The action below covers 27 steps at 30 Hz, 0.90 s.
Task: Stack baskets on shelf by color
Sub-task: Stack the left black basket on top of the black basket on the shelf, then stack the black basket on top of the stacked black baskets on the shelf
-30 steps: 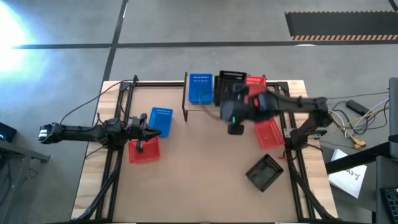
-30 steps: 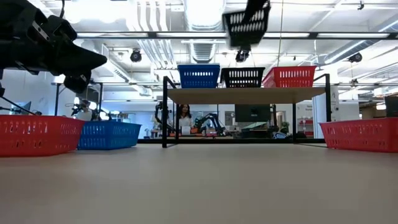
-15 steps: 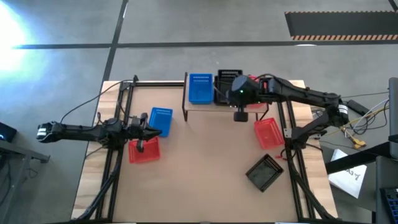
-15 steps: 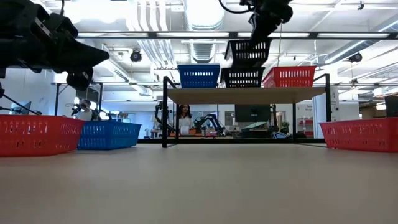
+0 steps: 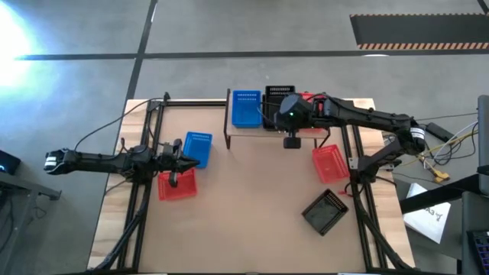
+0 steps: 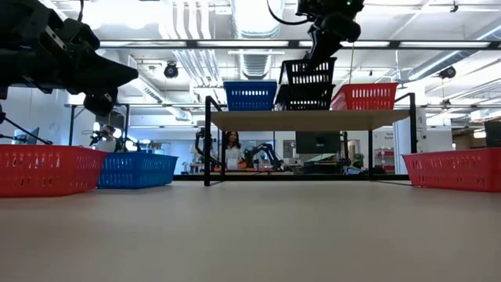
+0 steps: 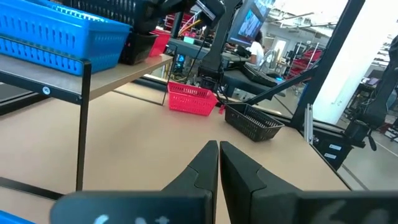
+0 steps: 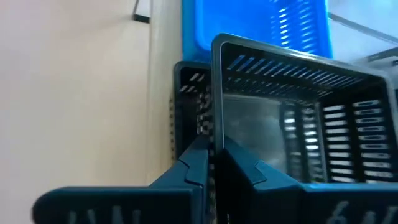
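Note:
On the shelf (image 6: 309,119) stand a blue basket (image 5: 246,107), a black basket (image 6: 305,97) and a red basket (image 6: 364,95) side by side. A second black basket (image 6: 308,71) sits tilted on top of the black one, with my right gripper (image 6: 317,53) shut on it from above. My left gripper (image 5: 183,160) is shut on nothing and hangs level at the table's left, beside a blue basket (image 5: 197,148) and a red basket (image 5: 176,185) on the table. My right gripper pinches the upper black basket's end wall at its rim (image 8: 213,134), one finger inside the basket and one outside. The fingers slant down from the table's right side. The basket is tilted, its lower part on the black basket (image 8: 186,106) beneath.
A red basket (image 5: 330,163) and a black basket (image 5: 327,211) lie on the table at the right. The shelf's black legs (image 6: 207,141) stand at the table's far middle. Bare tabletop (image 5: 252,198) spreads across the middle and near side.
My right gripper has gone toward the table's far edge and down with the black basket. The basket has come from high above the shelf down onto the black basket standing there.

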Each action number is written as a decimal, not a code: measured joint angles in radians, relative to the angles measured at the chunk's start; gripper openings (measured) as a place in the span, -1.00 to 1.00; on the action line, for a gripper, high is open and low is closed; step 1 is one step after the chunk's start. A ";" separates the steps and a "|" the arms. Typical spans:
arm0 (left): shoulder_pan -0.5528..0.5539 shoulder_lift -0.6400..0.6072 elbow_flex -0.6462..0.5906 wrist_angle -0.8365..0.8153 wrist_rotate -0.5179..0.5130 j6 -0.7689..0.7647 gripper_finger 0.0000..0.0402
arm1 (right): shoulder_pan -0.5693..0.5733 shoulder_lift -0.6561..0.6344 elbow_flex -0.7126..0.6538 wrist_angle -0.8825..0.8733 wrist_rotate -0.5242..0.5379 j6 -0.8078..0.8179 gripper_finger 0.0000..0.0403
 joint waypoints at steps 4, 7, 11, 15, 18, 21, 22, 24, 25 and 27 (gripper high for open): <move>0.000 0.000 0.000 0.000 0.000 0.000 -1.00 | -0.003 0.000 0.000 0.016 0.002 0.002 -0.70; 0.000 0.000 0.000 0.000 0.000 0.000 -1.00 | -0.003 -0.001 0.001 0.036 0.001 -0.006 -0.55; 0.000 -0.001 0.000 0.000 0.000 0.000 -1.00 | -0.003 -0.004 0.001 0.076 0.006 -0.008 -0.38; 0.000 -0.001 0.000 0.000 0.000 0.000 -1.00 | -0.003 -0.020 0.003 0.089 0.029 0.034 -0.28; 0.000 0.000 0.000 0.000 0.000 0.000 -1.00 | 0.013 -0.039 0.003 0.092 0.030 0.090 -0.27; 0.000 0.000 0.000 0.000 0.000 0.000 -1.00 | 0.055 -0.057 -0.004 0.093 0.029 0.149 -0.31; 0.000 0.000 0.000 -0.001 0.000 0.000 -1.00 | 0.074 -0.063 -0.010 0.091 0.029 0.168 -0.33; 0.000 0.000 0.000 0.000 0.000 0.000 -1.00 | 0.120 -0.074 -0.024 0.093 0.032 0.209 -0.36; 0.000 0.000 0.000 -0.001 0.000 0.000 -1.00 | 0.147 -0.079 -0.034 0.094 0.043 0.234 -0.38; 0.000 0.000 0.000 -0.001 0.000 0.000 -1.00 | 0.213 -0.081 -0.056 0.094 0.091 0.289 -0.41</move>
